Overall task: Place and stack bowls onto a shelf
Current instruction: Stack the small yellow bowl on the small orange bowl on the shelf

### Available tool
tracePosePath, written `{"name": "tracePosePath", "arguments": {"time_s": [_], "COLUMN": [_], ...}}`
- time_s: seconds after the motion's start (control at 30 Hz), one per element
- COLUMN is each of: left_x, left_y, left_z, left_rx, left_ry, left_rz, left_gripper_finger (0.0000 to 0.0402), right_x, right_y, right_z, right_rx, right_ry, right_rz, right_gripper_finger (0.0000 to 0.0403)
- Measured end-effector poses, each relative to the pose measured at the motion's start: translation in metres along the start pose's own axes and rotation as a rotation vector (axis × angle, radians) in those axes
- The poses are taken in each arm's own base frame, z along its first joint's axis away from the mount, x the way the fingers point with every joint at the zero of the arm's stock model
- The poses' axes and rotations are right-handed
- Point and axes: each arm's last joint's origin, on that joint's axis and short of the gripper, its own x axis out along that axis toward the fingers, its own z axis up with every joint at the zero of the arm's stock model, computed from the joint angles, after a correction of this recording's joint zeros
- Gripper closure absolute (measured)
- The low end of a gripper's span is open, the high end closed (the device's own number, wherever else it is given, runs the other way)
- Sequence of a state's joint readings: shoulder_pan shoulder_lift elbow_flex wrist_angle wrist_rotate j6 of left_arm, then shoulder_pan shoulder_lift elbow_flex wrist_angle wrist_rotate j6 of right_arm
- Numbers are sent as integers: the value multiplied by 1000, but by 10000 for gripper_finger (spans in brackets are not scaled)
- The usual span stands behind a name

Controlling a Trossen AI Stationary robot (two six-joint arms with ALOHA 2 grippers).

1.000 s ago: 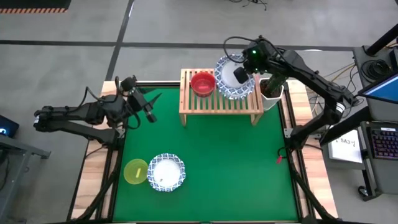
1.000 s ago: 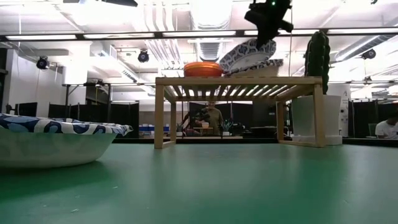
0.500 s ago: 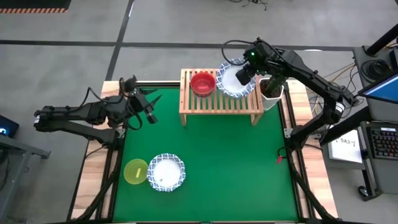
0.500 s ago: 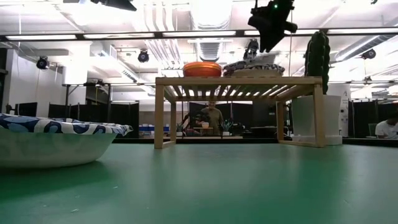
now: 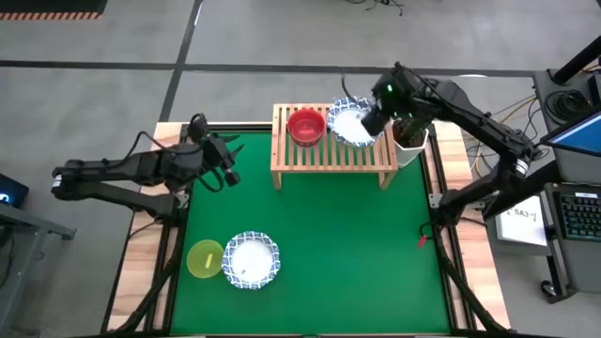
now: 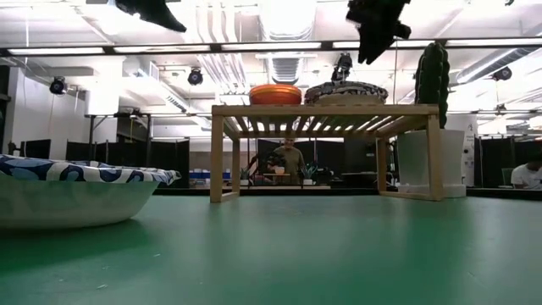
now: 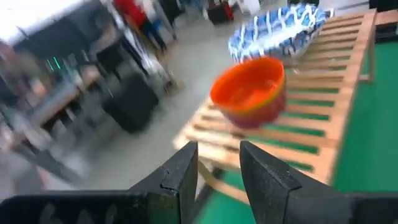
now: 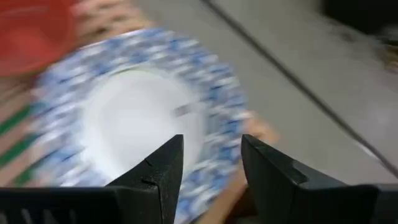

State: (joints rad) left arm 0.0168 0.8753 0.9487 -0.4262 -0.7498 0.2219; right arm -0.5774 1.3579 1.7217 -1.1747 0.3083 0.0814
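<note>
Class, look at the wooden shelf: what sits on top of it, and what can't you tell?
On the shelf sit a red bowl and a blue-rimmed bowl, side by side. Whether another bowl lies under the blue-rimmed one is hidden.

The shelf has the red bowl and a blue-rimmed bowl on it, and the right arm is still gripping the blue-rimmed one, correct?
Not quite. The shelf does carry the red bowl and the blue-rimmed bowl, but the right gripper holds nothing: the low view shows it above the bowl, clear of it.

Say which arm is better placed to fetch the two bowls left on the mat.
Left, probably. Its open end effector hangs over the mat's left side, nearer the yellow bowl and patterned bowl. The right end effector is over the shelf.
</note>
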Motion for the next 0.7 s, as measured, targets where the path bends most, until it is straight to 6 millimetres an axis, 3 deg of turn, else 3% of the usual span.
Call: {"name": "tracePosePath", "arguments": {"time_s": [0.17, 0.3, 0.47, 0.7], "left_x": [-16, -26, -40, -57], "left_y": [-2, -29, -74, -115], "left_z": [-21, -42, -64, -85], "left_rx": [-268, -487, -436, -375], "left_ry": [300, 571, 746, 992], "left_rz": [-185, -462, -736, -741], "left_gripper_finger": [300, 306, 313, 306], "right_x": [-32, -55, -72, -85], "right_y": [32, 60, 97, 149], "right_z": [-35, -73, -114, -159], "right_rx": [-96, -137, -207, -339], "right_ry": [-26, -85, -221, -385], "right_rz": [189, 339, 586, 879], "right_gripper_finger": [267, 279, 291, 303]}}
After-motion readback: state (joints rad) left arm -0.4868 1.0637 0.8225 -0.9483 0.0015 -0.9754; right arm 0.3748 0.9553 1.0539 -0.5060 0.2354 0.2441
